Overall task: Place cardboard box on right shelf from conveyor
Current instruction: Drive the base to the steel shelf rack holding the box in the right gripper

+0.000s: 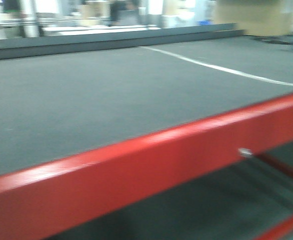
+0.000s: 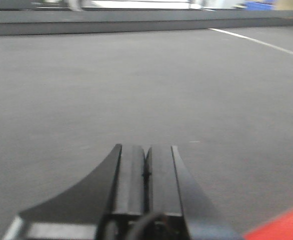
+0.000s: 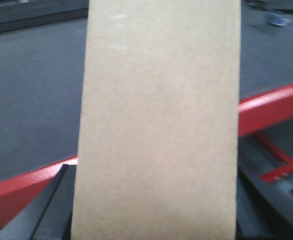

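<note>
Across the front view, the wide dark grey textured conveyor stretches away behind its glossy red front edge, and a white line slants over the belt. Top right, badly blurred, the plain tan-yellow rectangular cardboard box shows against the upper frame edge.

Over to the left wrist view: the black left hand hangs low above the grey belt, clenched, its fingers pressed together with nothing between them.

Now the right wrist view: the box fills the middle, upright, and the right hand is grasping it, one dark finger against its left face. The conveyor's red edge runs behind the box.
</note>
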Motion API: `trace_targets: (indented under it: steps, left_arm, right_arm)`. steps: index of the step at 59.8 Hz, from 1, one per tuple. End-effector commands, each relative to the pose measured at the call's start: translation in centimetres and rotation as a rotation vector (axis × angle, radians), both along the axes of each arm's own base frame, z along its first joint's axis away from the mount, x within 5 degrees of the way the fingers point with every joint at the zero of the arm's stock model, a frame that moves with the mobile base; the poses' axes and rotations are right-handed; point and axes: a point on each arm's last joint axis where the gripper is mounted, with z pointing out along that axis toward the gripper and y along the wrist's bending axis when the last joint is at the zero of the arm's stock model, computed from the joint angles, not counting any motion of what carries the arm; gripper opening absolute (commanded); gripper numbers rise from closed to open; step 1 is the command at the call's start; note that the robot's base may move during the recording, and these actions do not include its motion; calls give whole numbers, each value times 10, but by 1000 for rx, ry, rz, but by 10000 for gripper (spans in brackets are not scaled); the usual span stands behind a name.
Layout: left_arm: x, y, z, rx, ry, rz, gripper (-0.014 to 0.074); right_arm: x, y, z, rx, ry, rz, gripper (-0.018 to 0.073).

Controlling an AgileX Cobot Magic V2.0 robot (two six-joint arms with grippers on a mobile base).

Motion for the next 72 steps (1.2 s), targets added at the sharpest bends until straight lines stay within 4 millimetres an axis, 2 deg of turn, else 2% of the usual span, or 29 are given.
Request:
trace_targets:
  steps: [1,72]
  left_arm:
    - [-1,0,5,-8,-88,3,-116]
    - [-1,0,5,-8,-88,4,-116]
  right_arm:
    - [1,0,17,-6,-121,1,285]
    - [1,0,17,-6,-121,1,285]
